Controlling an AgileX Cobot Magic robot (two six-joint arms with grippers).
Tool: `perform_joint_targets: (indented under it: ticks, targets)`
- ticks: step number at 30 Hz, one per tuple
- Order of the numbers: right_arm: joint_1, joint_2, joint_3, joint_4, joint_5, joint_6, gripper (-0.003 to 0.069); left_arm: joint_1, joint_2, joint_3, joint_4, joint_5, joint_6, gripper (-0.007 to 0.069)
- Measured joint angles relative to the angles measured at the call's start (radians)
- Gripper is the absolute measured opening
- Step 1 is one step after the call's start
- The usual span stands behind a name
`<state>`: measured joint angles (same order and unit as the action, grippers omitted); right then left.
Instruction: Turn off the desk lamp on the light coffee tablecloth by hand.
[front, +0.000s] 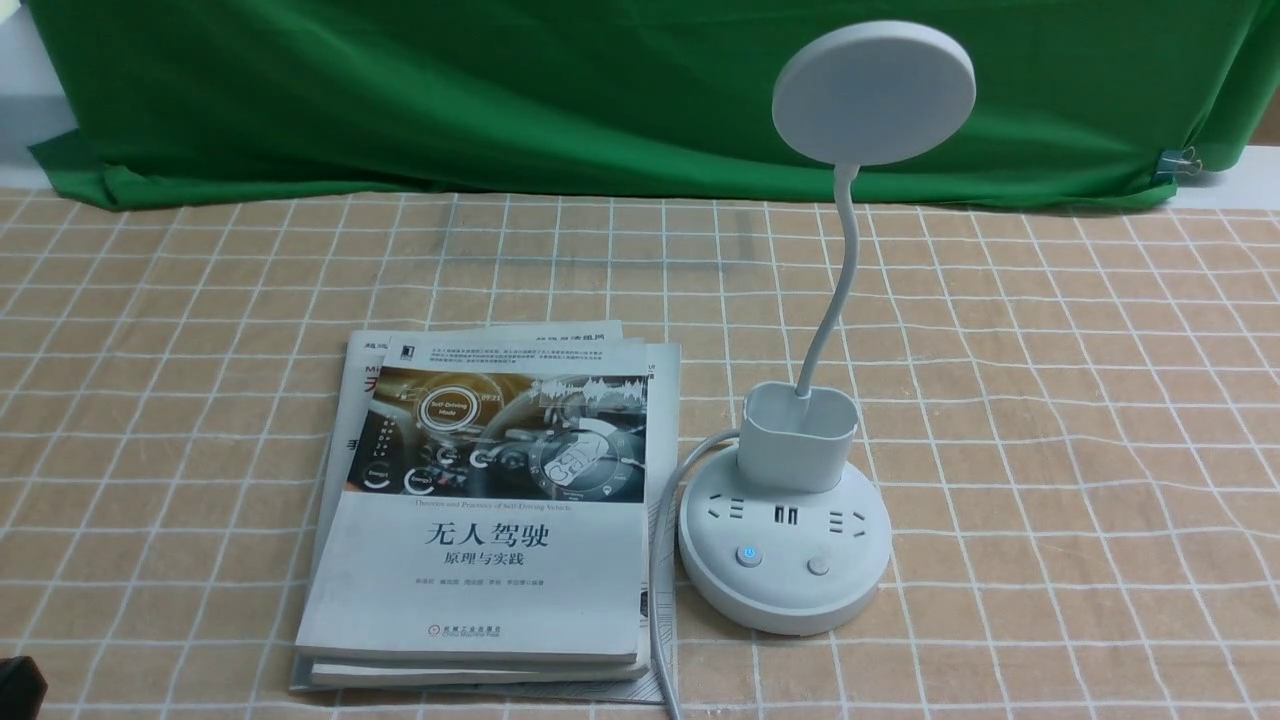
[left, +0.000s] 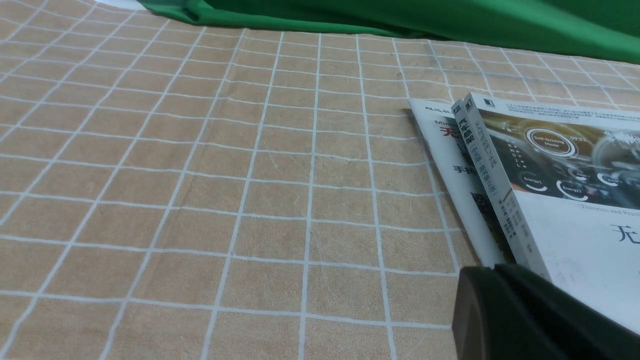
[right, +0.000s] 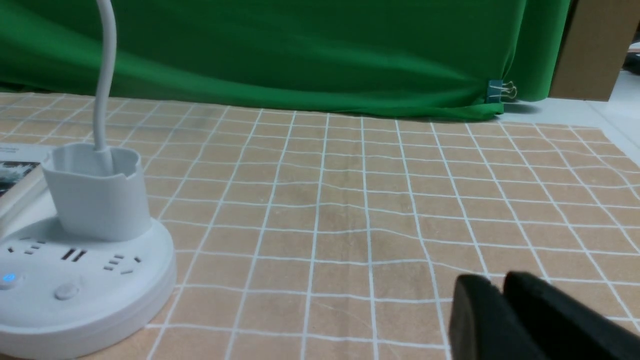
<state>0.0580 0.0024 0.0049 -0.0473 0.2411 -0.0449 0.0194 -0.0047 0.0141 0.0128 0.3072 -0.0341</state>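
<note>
The white desk lamp (front: 785, 575) stands on the light coffee tablecloth (front: 1050, 400), right of centre. Its disc head (front: 873, 92) is raised on a curved gooseneck. On the round base, the left button (front: 747, 555) glows blue and the right button (front: 818, 566) is plain. My right gripper (right: 497, 282) hovers low over the cloth (right: 350, 210), well to the side of the lamp base (right: 85, 280), touching nothing; its fingertips stand slightly apart. My left gripper (left: 492, 270) is shut and empty beside the books; only a black corner of it (front: 18, 688) shows in the front view.
A stack of books (front: 490, 500) lies just left of the lamp, and the lamp's white cable (front: 660, 560) runs between them toward the front edge. A green backdrop cloth (front: 500, 90) hangs along the back, with a binder clip (front: 1180, 162) at its right end.
</note>
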Motion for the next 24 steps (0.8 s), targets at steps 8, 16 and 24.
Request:
perform_joint_targets:
  ticks: [8,16,24]
  targets:
    - [0.0,0.0,0.0,0.0,0.0,0.0,0.0107,0.0,0.0,0.0,0.0,0.0,0.0,0.0005]
    - [0.0,0.0,0.0,0.0,0.0,0.0,0.0133,0.0,0.0,0.0,0.0,0.0,0.0,0.0005]
    - [0.0,0.0,0.0,0.0,0.0,0.0,0.0149,0.0,0.0,0.0,0.0,0.0,0.0,0.0005]
